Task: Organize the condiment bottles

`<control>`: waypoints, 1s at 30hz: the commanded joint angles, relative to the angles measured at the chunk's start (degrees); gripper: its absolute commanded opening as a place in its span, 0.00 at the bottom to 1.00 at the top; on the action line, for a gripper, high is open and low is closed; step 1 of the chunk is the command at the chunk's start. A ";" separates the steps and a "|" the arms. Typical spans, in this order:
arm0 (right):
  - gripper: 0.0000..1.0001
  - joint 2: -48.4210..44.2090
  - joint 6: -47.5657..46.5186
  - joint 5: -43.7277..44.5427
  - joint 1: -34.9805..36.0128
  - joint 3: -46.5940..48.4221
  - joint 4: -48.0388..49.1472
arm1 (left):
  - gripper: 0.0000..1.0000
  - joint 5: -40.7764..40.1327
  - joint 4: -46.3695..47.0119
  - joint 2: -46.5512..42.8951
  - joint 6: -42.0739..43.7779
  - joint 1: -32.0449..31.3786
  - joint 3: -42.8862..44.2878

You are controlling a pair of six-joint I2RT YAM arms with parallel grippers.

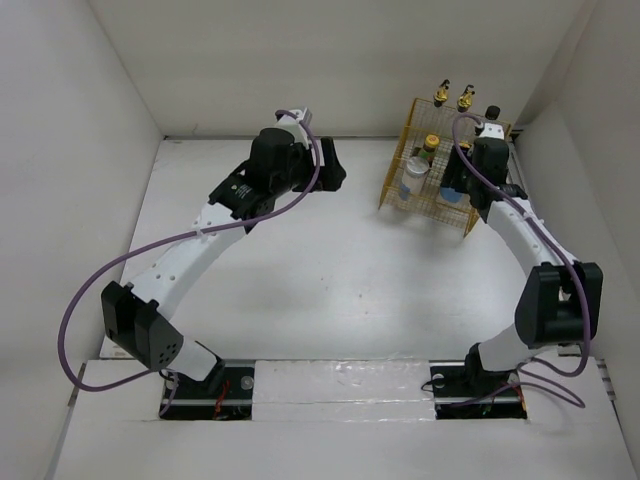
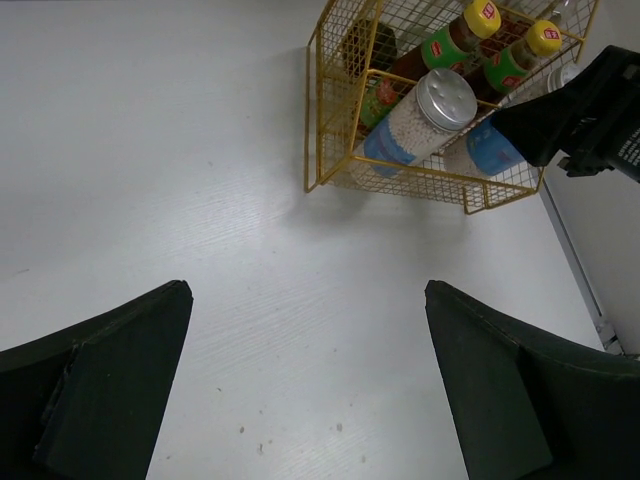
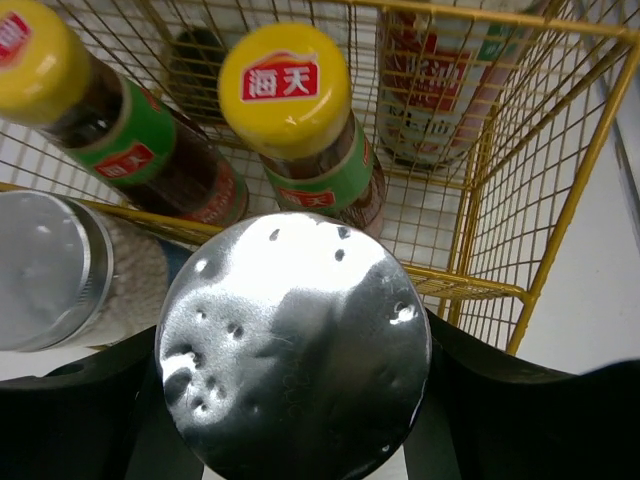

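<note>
From above, a white matte counter (image 1: 300, 270) lies between plain white walls (image 1: 300, 60). At the upper right stands a yellow wire basket (image 1: 395, 185), and all the bottles are there. Two gold-capped bottles (image 1: 441, 97) and a black-capped bottle (image 1: 493, 111) rise at its far side. The left claw (image 1: 333, 170) hangs over the counter at the upper middle. The right claw (image 1: 456, 188) reaches into the basket.

In the left wrist view the counter shows fine grain and small specks. Two dark fingers (image 2: 110, 390) stand wide apart at the lower corners: the left claw is open and holds nothing. At the upper right the thin wire grid holds a round silver-lidded jar (image 2: 445, 97) with a blue label, and behind it two yellow-capped bottles (image 2: 483, 15).

In the right wrist view the shiny, dimpled lid of a second jar (image 3: 295, 345) fills the lower centre. The right claw is closed on this jar, at the basket's front rim.
</note>
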 commanded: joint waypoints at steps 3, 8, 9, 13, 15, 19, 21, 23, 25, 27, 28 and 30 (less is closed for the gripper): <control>0.40 2.33 0.83 2.16 0.90 0.44 7.18 | 1.00 0.47 3.08 -2.93 1.21 -0.13 -1.15; 0.55 4.97 0.83 2.68 2.05 0.44 6.57 | 1.00 -0.06 2.55 -2.93 1.21 -0.13 -1.15; 0.55 4.98 0.83 2.69 2.05 1.14 6.05 | 1.00 -0.06 2.55 -2.93 0.60 -0.13 -1.15; 0.61 6.65 0.83 3.22 2.05 1.67 4.64 | 1.00 -0.59 1.93 -2.93 0.60 -0.13 -1.15; 0.65 7.17 0.83 3.22 2.57 1.67 4.64 | 1.00 -1.29 1.41 -2.93 0.60 -0.13 -1.15; 0.75 7.17 1.36 3.22 2.57 1.67 4.11 | 1.00 -2.00 0.88 -2.93 0.07 -0.13 -1.15; 0.91 5.60 2.06 3.22 2.57 1.67 4.11 | 1.00 -2.00 0.36 -2.93 0.07 -0.13 -0.63; 1.00 4.19 2.06 3.74 3.10 1.67 2.71 | 1.00 -2.61 0.35 -3.55 0.07 -0.13 -0.62; 1.00 0.94 2.59 4.27 3.10 2.28 2.18 | 1.00 -3.23 0.35 -4.07 0.07 -0.13 -0.01; 1.00 -1.60 2.59 5.76 4.50 3.34 0.26 | 1.00 -3.84 0.35 -4.77 0.07 -0.13 0.60; 1.00 -4.49 2.59 7.07 5.20 4.56 -0.46 | 1.00 -4.71 0.35 -4.78 0.07 -0.13 0.61; 1.00 -7.49 2.59 8.67 7.83 5.62 -1.95 | 1.00 -6.30 0.97 -5.48 0.07 -0.13 1.83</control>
